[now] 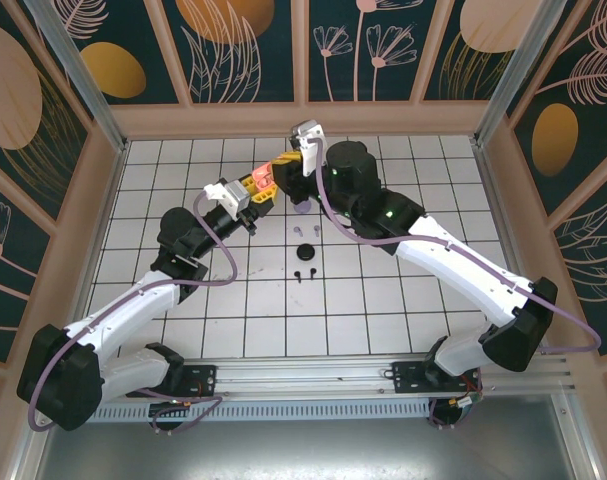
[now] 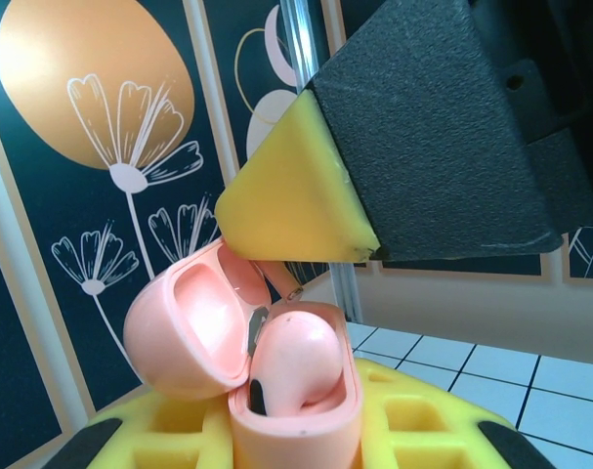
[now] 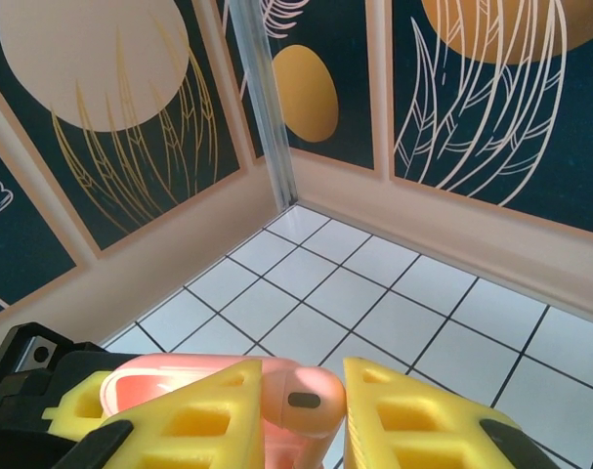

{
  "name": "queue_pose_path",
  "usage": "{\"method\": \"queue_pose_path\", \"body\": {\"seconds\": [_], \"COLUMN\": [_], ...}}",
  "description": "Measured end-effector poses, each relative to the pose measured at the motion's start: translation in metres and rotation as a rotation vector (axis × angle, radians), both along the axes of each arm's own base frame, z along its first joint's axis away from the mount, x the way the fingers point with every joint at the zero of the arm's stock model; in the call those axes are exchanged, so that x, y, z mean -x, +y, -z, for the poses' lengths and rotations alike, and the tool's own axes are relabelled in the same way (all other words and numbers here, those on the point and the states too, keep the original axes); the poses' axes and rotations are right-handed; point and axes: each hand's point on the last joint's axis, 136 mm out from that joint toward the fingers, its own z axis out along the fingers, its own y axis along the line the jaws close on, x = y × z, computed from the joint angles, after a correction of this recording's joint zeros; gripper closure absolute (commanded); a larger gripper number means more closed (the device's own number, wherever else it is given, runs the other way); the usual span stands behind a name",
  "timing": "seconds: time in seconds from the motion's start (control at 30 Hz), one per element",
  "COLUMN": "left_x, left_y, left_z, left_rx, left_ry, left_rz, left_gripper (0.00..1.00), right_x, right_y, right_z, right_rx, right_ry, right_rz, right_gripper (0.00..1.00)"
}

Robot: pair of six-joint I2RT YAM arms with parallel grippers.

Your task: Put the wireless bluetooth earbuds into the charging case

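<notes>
Salmon earbud at its case, both grippers meeting above the far middle of the table.
My left gripper (image 1: 253,190) is clamped on the open salmon case (image 2: 193,332). My right gripper (image 1: 286,163) pinches the salmon earbud (image 2: 296,366), which is still outside the case body. White tiled table (image 1: 383,310) below, and teal floral wall panels (image 1: 233,40) around.

We hold our left arm (image 1: 133,310) and right arm (image 1: 463,265) stretched forward and converging, left fingers (image 2: 169,430) clamped, right fingers (image 3: 423,410) pinched narrow just above.
</notes>
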Motion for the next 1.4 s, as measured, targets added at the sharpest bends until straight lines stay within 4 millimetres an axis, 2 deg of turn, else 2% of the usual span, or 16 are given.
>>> {"method": "queue_pose_path", "body": {"seconds": [0.27, 1.03, 1.4], "left_x": [0.000, -0.002, -0.004], "left_y": [0.000, 0.000, -0.002], "left_z": [0.000, 0.000, 0.006], "left_rx": [0.003, 0.012, 0.005], "left_ry": [0.004, 0.010, 0.034], "left_rz": [0.001, 0.000, 0.001], "left_gripper": [1.00, 1.00, 1.00], "right_x": [-0.004, 0.005, 0.004], "right_y": [-0.002, 0.002, 0.003], "right_z": [0.001, 0.010, 0.019], "right_rx": [-0.017, -0.049, 0.020], "right_ry": [0.002, 0.038, -0.029], "right_rz": [0.005, -0.041, -0.031], "right_gripper": [0.78, 0.79, 0.79]}}
